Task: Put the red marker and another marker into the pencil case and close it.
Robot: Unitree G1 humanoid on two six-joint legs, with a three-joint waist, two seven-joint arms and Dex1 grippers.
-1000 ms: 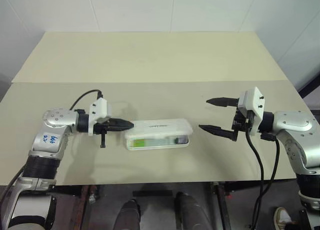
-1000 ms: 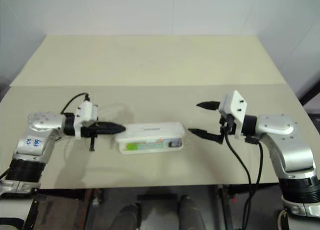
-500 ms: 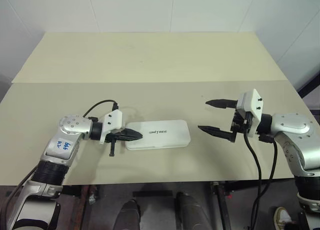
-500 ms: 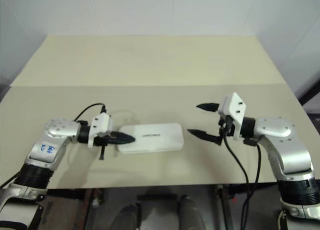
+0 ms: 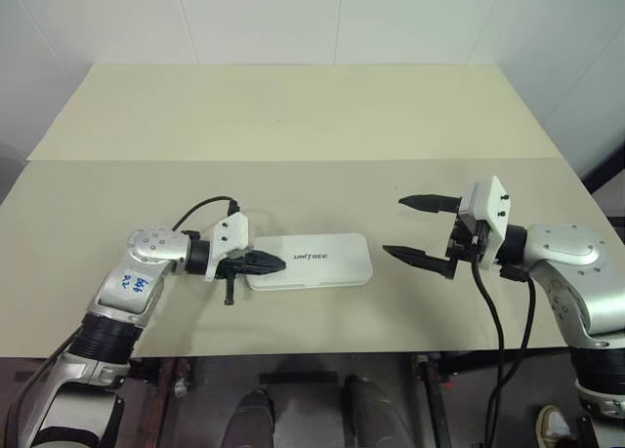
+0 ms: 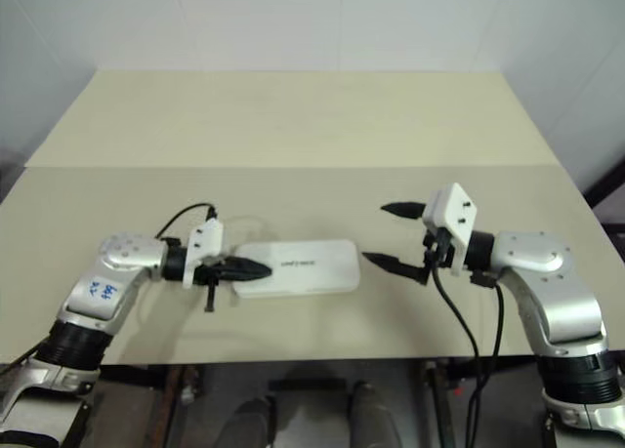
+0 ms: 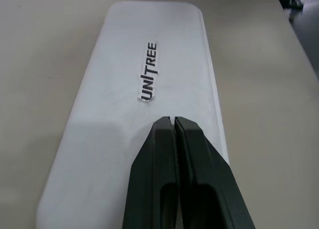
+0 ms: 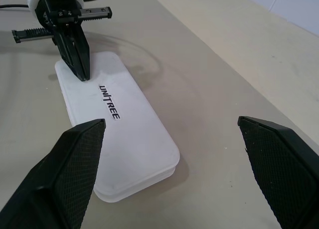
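One white pencil case (image 5: 309,261) lies flat on the beige table (image 5: 293,116), lid down and closed, its "UNITREE" lettering facing up and its long sides running across the robot's front. It sits in the near half of the tabletop, a little left of centre, with a band of bare surface between its near long edge and the table's front edge. The left gripper (image 5: 274,263) has its two black fingers pressed tight together with nothing between them, and their joined tips rest over the lid at the case's left short end; in the left wrist view the clenched tips (image 7: 174,121) lie on the white lid just short of the lettering. To the case's right, the right gripper (image 5: 408,227) hangs apart from it with its fingers spread wide and empty, one finger farther from the robot, one nearer, the nearer tip close to the case's right rounded corner but not touching. The whole far half of the table, beyond the seam that crosses it, is bare, and open surface lies left of the left arm and around the right gripper.
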